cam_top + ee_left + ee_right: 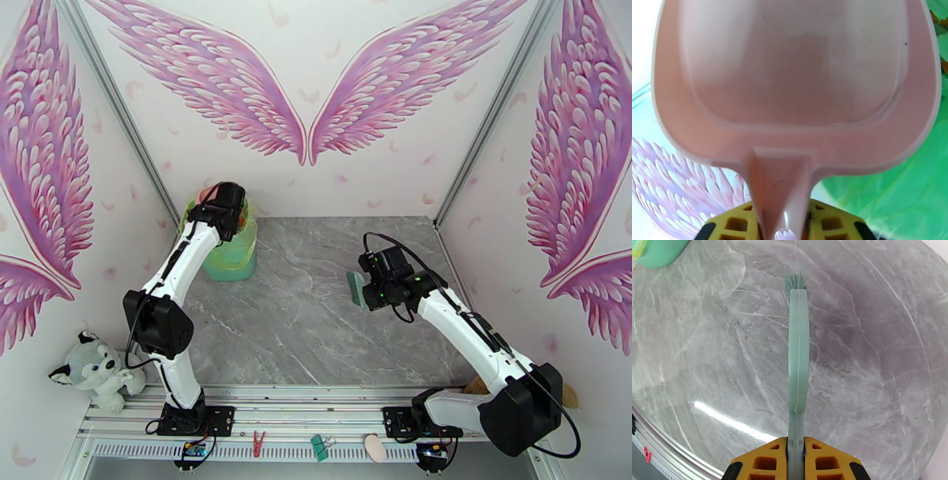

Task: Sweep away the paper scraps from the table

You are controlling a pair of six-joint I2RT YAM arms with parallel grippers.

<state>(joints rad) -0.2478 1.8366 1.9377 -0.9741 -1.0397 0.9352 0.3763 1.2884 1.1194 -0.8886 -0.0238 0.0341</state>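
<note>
The left hand (784,221) is clamped on the pink dustpan (798,79) over the far-left green bin (229,256), with orange paper scraps (935,17) glimpsed inside. The right hand (795,457) is clamped on the green brush (798,350). Tipping off-centre could spill scraps onto the surface (316,316).

worktop (332,331): grey marble pattern, pale veins, metal frame | on it: green bin (235,264), upright, far-left corner

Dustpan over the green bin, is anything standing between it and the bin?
Nothing visible does. The left tool grips the handle of the pink dustpan, holding the pan above the green bin at the far-left corner of the table. The pan's inside looks empty, and the bin shows just past its rim.
</note>
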